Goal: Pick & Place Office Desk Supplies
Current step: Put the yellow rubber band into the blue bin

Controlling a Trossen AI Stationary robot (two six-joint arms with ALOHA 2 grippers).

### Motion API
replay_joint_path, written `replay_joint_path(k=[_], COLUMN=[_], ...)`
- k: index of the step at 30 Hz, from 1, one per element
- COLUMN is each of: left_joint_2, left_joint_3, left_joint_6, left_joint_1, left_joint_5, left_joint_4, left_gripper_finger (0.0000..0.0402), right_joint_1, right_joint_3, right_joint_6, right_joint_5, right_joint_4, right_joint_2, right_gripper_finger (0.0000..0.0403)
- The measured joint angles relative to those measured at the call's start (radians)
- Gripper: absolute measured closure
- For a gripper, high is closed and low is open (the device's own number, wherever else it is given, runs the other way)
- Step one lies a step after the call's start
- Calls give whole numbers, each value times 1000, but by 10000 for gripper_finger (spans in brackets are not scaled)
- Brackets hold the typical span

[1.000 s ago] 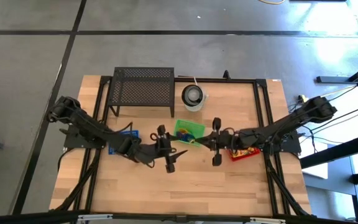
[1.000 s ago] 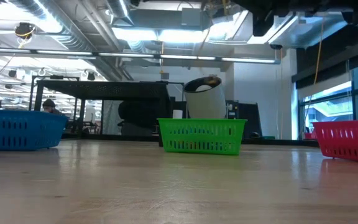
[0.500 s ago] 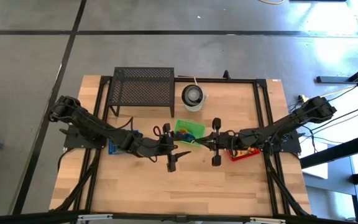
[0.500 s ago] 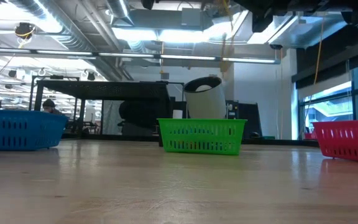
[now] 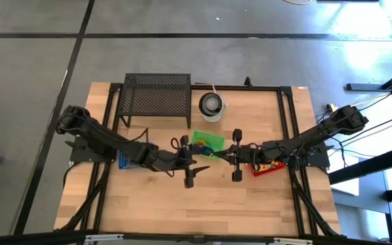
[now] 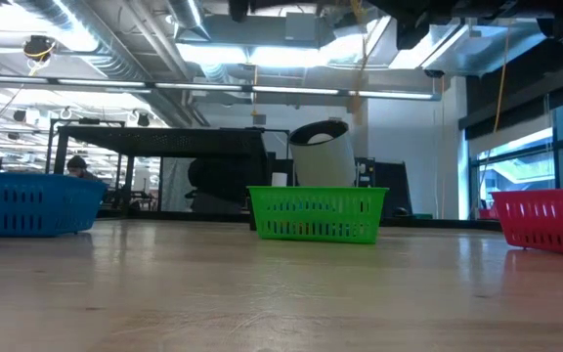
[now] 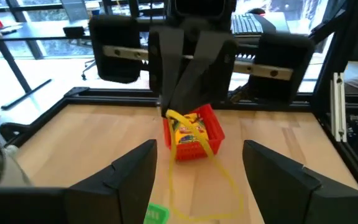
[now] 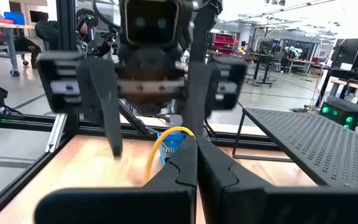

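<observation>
A thin yellow rubber band (image 7: 227, 179) hangs from my right gripper (image 5: 218, 156), which is shut on it. The gripper is level in mid-air just beside the green basket (image 5: 206, 141). My left gripper (image 5: 197, 165) faces it from the table's left, open, with its two fingers (image 7: 129, 177) apart on either side of the band and touching nothing. The green basket holds several small coloured items. The red basket (image 7: 213, 127) behind my right gripper holds yellow boxes. My right gripper pinches the top of the yellow band's loop (image 8: 184, 131) between its two shut fingertips. The fingers are level and come from the table's right. The band hangs slack below them as an open loop, clear of the table.
A blue basket (image 5: 124, 161) sits under my left arm. The black mesh rack (image 5: 155, 99) and the white round container (image 5: 211, 105) stand at the far edge. Bare wood lies along the near half of the table (image 5: 196, 204).
My left gripper has edged toward my right gripper and turned a little, staying open. The right gripper has kept its place, still shut on the hanging band.
</observation>
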Motion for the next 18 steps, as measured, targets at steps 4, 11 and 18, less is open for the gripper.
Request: replay_joint_path(k=[4,11,18], left_joint_2=[63,118,118], left_joint_3=[0,0,0], left_joint_6=[7,53,50], left_joint_1=[20,30,22], left_joint_5=[60,102,86], left_joint_4=[60,151,152], left_gripper_finger=[172,184,241], right_joint_1=[0,0,0], right_joint_3=[0,0,0], right_joint_6=[-3,-7,-22], right_joint_5=[0,1,1], right_joint_4=[0,-17,-35], right_joint_2=[0,0,0], right_gripper_finger=[403,403,403])
